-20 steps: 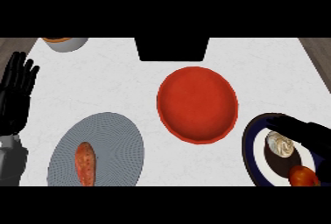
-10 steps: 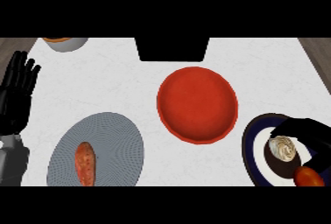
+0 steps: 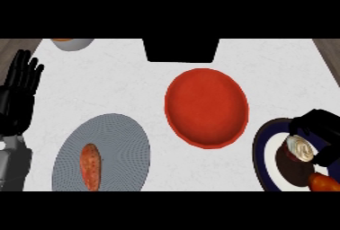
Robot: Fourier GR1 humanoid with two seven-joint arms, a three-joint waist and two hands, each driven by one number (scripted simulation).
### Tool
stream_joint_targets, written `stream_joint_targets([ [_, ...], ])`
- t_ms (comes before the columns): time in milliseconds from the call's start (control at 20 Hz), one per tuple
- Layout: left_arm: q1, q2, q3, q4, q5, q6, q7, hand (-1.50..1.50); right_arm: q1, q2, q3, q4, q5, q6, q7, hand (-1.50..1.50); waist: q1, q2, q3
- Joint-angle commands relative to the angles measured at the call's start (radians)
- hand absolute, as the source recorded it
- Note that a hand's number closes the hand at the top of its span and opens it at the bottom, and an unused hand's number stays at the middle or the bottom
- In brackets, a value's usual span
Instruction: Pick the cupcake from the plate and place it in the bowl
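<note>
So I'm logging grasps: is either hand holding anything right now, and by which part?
The right hand is curled round the cupcake on the dark-rimmed plate, fingers at its sides. Whether it is lifted cannot be told. The left hand holds nothing.

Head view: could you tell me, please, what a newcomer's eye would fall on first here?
The big red bowl at the counter's centre stands out most. At the right edge, the right robot hand curls over the cupcake on a dark-rimmed plate. The left robot hand rests open at the left edge.
</note>
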State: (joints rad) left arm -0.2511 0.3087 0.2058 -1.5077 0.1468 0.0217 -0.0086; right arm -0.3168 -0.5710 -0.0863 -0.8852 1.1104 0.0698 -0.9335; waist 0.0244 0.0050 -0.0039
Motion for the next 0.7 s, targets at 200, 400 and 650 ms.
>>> stream_joint_targets([
  [200,-0.085,-0.014,-0.037,0.006,0.009,-0.025,0.0,0.0,-0.286,-0.202,-0.074,0.316,0.059,0.061,0.03,1.5,0.097,0.046,0.013],
  [400,-0.088,-0.033,-0.051,0.008,-0.009,-0.002,0.006,0.0,-0.355,-0.225,-0.102,0.408,0.058,-0.006,-0.003,1.5,0.096,0.044,0.015],
  [650,-0.106,-0.012,-0.036,0.022,0.003,-0.019,0.011,0.0,-0.488,-0.284,-0.174,0.479,0.013,-0.01,-0.014,1.5,0.091,0.037,0.013],
])
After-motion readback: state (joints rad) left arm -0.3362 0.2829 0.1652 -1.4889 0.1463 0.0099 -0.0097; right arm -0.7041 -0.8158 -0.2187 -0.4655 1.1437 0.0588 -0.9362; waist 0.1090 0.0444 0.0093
